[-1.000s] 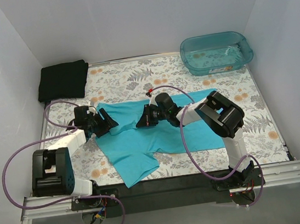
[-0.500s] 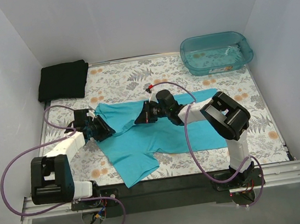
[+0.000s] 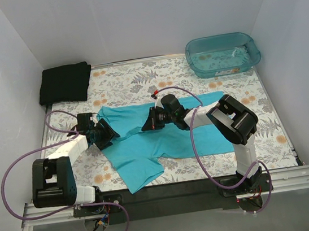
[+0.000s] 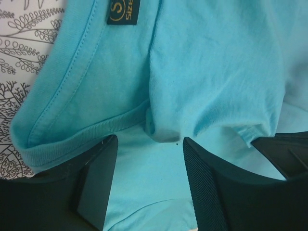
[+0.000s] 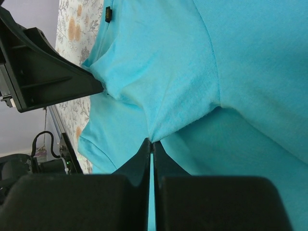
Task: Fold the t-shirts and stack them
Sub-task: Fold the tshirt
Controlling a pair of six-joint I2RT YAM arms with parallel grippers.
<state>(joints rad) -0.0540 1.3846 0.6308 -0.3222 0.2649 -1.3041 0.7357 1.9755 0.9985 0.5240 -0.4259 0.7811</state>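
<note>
The turquoise t-shirt [image 3: 169, 139] lies spread across the middle of the floral table, its collar and size label [image 4: 122, 10] toward the left. My left gripper [image 3: 109, 134] rests low on the shirt's left edge by the collar. It is open, its fingers [image 4: 96, 183] apart with flat cloth under the gap and a raised fold [image 4: 163, 130] just past the tips. My right gripper [image 3: 146, 124] is shut on a pinch of the turquoise t-shirt [image 5: 152, 140] near its upper middle. The black t-shirt [image 3: 65, 83] lies folded at the back left corner.
A translucent teal tub [image 3: 223, 54] stands at the back right. White walls enclose the table on three sides. The floral table cover [image 3: 138, 78] shows bare behind the shirt. The left gripper's body [image 5: 48, 72] appears close by in the right wrist view.
The left gripper slid slightly nearer along the shirt's left edge; its jaws narrowed, then opened again. The right gripper kept its pinch and barely shifted.
</note>
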